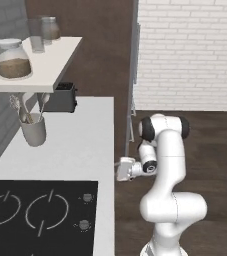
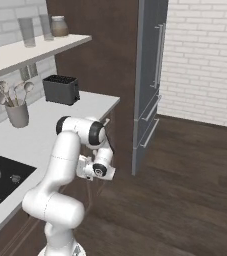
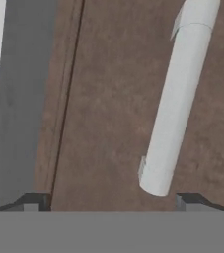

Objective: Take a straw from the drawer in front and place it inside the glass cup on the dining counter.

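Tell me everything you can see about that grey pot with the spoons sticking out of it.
The pot is a plain opaque grey cylinder without a handle, matt like stoneware. It stands upright on the white counter, close to the tiled wall and under the shelf, beyond the black cooktop. Several pale spoons lean out of its mouth, bowls up. The toaster stands apart from it. Nothing else touches the pot.

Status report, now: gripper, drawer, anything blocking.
Gripper open, empty, facing the dark brown drawer front. Drawer shut; pale bar handle just ahead, untouched. Nothing between fingers and handle.
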{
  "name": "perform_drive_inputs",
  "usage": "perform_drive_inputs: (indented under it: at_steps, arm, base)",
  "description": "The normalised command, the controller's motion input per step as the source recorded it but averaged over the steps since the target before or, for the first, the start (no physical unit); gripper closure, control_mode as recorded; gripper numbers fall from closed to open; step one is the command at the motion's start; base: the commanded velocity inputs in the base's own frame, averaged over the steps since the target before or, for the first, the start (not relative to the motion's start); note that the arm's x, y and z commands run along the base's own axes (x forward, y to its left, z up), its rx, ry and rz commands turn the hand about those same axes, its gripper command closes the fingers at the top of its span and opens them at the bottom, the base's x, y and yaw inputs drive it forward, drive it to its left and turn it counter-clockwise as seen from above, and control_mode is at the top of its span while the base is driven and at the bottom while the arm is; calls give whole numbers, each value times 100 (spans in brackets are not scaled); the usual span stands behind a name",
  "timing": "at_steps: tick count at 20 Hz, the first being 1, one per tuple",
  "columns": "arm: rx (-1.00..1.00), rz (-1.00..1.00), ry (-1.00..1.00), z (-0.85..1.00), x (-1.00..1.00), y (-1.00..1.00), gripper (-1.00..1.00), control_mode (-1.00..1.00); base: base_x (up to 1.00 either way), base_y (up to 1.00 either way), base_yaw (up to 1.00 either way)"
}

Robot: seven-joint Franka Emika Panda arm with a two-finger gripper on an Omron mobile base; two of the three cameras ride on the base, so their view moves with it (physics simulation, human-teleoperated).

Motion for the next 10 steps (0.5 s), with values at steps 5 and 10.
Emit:
perform_drive_inputs:
  at_steps: [5, 10]
  arm:
    - [-3, 0, -1, -4, 34, 16, -100, -100]
    - [0, 0, -1, -16, 22, 5, -100, -100]
  base:
    - [0, 0, 0]
    - [0, 0, 0]
